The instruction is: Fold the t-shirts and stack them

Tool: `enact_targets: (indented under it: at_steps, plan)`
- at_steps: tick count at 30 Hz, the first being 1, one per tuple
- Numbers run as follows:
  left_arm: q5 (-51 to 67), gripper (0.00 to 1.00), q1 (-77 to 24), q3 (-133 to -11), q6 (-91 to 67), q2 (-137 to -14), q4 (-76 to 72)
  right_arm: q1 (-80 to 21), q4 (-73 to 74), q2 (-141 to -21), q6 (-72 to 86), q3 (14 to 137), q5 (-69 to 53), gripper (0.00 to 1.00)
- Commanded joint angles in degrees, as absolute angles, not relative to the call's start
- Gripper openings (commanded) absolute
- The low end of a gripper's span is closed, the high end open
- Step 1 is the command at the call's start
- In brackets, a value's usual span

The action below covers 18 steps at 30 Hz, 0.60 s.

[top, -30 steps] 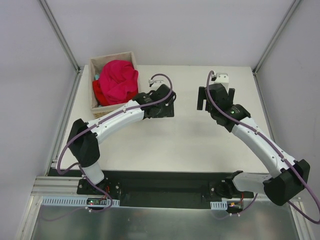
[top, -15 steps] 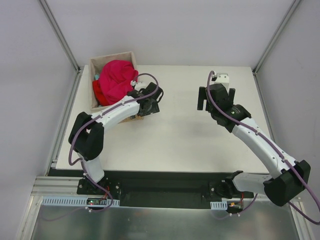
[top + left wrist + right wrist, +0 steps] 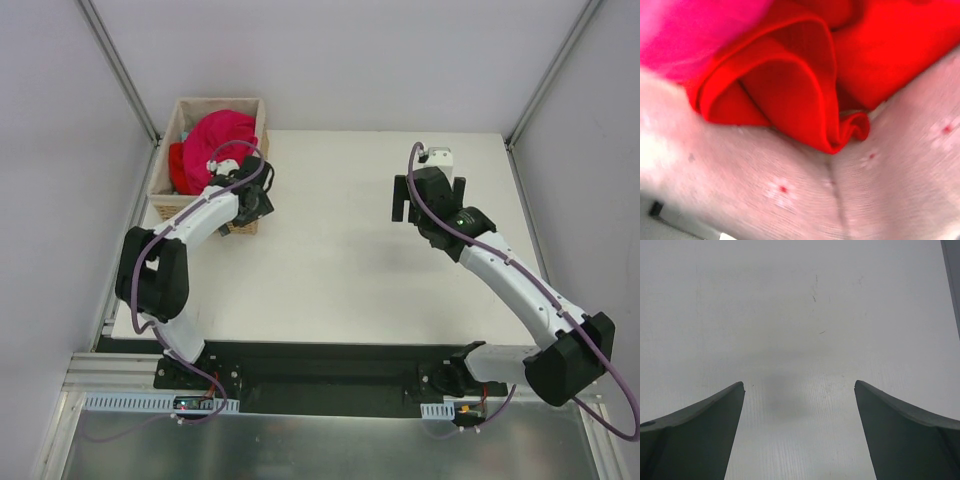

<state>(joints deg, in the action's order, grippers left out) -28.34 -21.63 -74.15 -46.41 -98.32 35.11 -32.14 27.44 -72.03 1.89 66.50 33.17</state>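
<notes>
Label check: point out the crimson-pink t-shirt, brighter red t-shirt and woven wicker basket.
crimson-pink t-shirt (image 3: pixel 228 135), top view, bunched middle.
brighter red t-shirt (image 3: pixel 790 95), left wrist view, folded layer.
woven wicker basket (image 3: pixel 215 101), top view, far rim.

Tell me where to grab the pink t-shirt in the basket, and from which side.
Pinch the bunched crest of the pink t-shirt, coming straight down from above. It seems to mound higher than the basket rim, whose walls likely block a sideways approach, and its raised folds offer cloth to close on.
</notes>
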Motion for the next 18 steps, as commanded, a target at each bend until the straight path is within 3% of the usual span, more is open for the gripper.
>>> enact_targets:
  at_steps: [1, 18]
  plan:
    - [-30.32, 0.99, -15.21, -73.03, -44.83, -95.1, 34.98, -32.61, 26.63, -72.07, 1.23, 66.53, 32.87, 0.96]
    - [-27.26, 0.99, -5.98, -87.44, -31.21, -96.33, 33.4, -34.37, 26.72, -75.67, 0.44, 69.79, 33.48, 0.96]
